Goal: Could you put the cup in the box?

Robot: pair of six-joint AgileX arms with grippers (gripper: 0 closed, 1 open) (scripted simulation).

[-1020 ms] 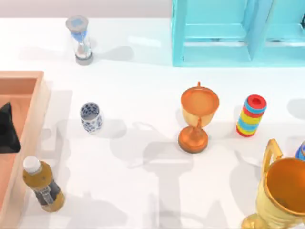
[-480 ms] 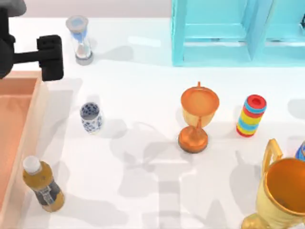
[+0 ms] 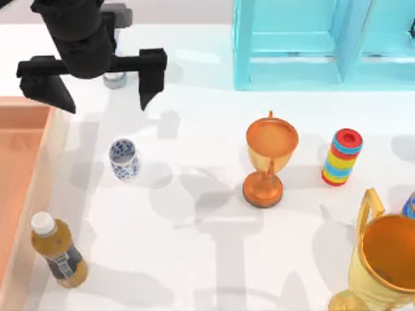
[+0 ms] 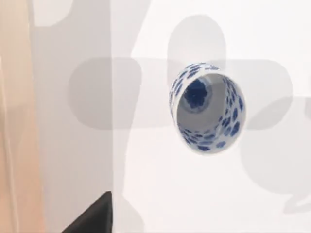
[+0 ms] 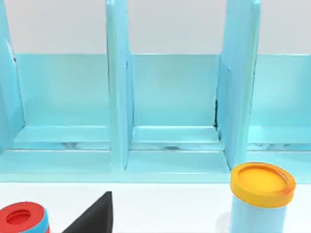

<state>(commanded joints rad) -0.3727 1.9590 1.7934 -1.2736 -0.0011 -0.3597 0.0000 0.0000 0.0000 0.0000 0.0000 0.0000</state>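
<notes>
Two black fingers of the left gripper (image 3: 100,87) stand spread wide and hold nothing, poised high above the table just beyond the cup (image 3: 123,159). Half a second ago the left gripper sat farther toward the box (image 3: 29,194), over its far corner; it has since swung out over the white table toward the cup and turned its jaws downward. The cup stands upright beside the box's rim, untouched. This looks like the approach before a descent; the grasp is not yet begun. The right arm stays parked facing the cyan shelf unit (image 5: 155,111)
</notes>
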